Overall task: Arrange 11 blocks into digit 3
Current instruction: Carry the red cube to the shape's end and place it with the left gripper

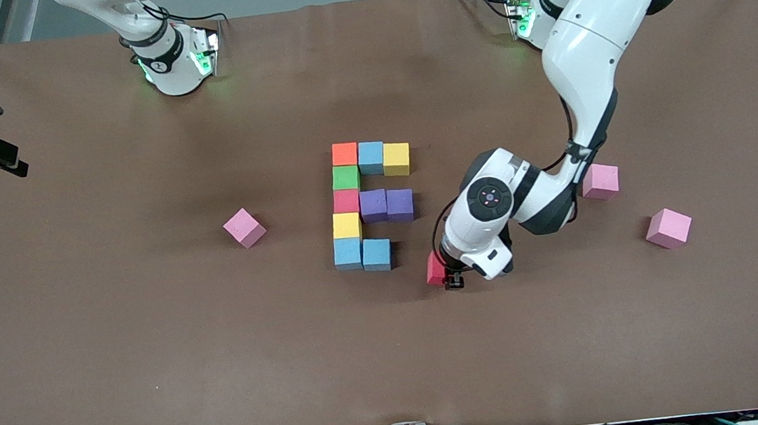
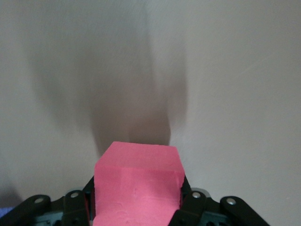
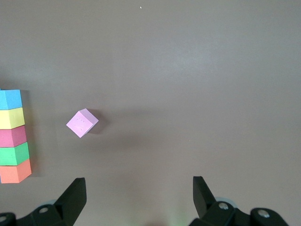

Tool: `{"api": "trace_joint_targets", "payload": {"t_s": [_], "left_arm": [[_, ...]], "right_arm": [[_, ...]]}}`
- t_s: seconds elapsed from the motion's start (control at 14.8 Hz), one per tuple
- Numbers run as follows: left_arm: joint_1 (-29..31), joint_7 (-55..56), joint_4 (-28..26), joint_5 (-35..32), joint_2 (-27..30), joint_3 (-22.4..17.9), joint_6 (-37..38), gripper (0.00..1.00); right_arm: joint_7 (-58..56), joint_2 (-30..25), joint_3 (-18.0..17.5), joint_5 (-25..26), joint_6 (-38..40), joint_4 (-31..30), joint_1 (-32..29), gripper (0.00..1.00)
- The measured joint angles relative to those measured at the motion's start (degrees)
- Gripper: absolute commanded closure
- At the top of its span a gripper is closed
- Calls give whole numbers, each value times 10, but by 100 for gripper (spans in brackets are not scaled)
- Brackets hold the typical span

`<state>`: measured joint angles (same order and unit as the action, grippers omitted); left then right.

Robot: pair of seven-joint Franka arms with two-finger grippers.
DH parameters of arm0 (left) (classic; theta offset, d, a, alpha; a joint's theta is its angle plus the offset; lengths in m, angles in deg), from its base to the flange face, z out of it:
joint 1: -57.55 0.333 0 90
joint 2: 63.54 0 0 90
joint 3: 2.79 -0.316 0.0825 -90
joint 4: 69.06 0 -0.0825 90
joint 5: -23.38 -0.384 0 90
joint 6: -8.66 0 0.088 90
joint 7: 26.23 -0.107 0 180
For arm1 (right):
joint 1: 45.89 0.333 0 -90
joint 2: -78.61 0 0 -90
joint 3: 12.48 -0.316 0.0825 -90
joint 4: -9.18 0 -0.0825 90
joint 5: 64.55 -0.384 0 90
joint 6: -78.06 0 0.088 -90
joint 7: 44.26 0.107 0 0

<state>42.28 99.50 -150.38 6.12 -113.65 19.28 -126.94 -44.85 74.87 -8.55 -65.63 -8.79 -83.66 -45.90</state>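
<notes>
Ten blocks form a touching figure (image 1: 364, 203) mid-table. Its row farthest from the front camera is orange (image 1: 344, 153), blue (image 1: 371, 157) and yellow (image 1: 396, 158). Green (image 1: 346, 177) joins it to red (image 1: 347, 201) and two purple cubes (image 1: 387, 205). Yellow (image 1: 346, 226) leads to two blue cubes (image 1: 362, 253). My left gripper (image 1: 445, 274) is shut on a red block (image 1: 435, 268), also in the left wrist view (image 2: 136, 183), low over the table beside the nearest blue cube, a gap apart. My right gripper (image 3: 138, 197) is open and empty, high over the table.
Three pink cubes lie loose: one (image 1: 244, 227) toward the right arm's end, also in the right wrist view (image 3: 82, 123), and two (image 1: 600, 181) (image 1: 669, 228) toward the left arm's end, near the left arm's elbow. The right arm waits.
</notes>
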Motion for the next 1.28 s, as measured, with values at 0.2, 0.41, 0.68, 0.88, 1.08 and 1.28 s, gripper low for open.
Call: {"api": "trace_joint_targets", "payload": {"t_s": [0.2, 0.41, 0.68, 0.88, 1.08, 1.28], "left_arm": [[-23, 24, 13, 0, -16, -1, 0, 62], [-58, 45, 23, 0, -19, -23, 3, 62], [-89, 61, 29, 0, -19, -40, 7, 63], [-92, 61, 31, 0, -20, -41, 8, 63], [-95, 68, 33, 0, -21, -41, 9, 63], [-98, 78, 33, 0, -22, -41, 10, 63]], "right_arm": [[0, 0, 0, 0, 0, 0, 0, 0], [0, 0, 0, 0, -1, 0, 0, 0], [0, 0, 0, 0, -2, 0, 0, 0], [0, 0, 0, 0, -3, 0, 0, 0], [0, 0, 0, 0, -4, 0, 0, 0], [0, 0, 0, 0, -4, 0, 0, 0]]}}
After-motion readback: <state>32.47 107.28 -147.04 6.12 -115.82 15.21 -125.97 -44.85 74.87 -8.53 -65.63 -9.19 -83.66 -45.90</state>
